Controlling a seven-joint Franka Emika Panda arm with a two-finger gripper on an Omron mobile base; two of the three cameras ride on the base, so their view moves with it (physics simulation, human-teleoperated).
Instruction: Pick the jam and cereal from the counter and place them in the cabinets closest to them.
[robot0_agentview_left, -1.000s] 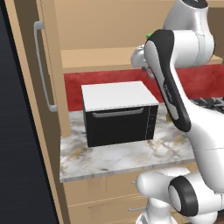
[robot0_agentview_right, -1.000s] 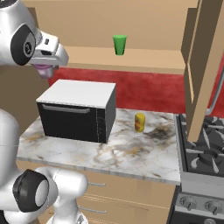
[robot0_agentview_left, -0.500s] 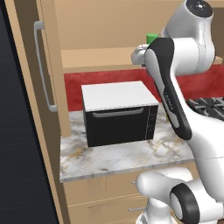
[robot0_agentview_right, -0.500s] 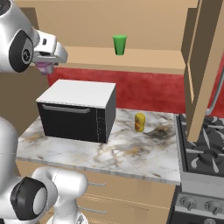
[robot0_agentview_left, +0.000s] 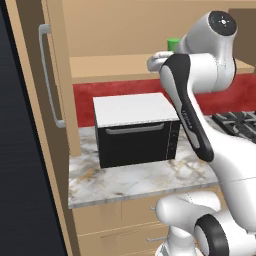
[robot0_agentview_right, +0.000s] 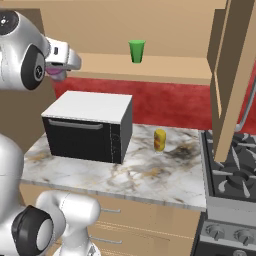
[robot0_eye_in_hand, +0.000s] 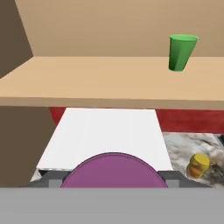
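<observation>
Jam heading for the open cabinet shelf.
The gripper (robot0_agentview_right: 59, 71) is gripping the purple jam (robot0_eye_in_hand: 114, 170) between its jaws, hovering above the microwave (robot0_agentview_right: 88, 125); the cabinet shelf (robot0_eye_in_hand: 105, 83) is lying straight ahead and slightly lower, green cup (robot0_eye_in_hand: 182, 52) off to one side.

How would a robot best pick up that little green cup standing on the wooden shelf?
Grip the green tapered cup across its side wall near mid-height, coming level from the cabinet's open front. It stands upright, wider at the rim, on the tan wooden shelf, so it probably won't slip down.
</observation>
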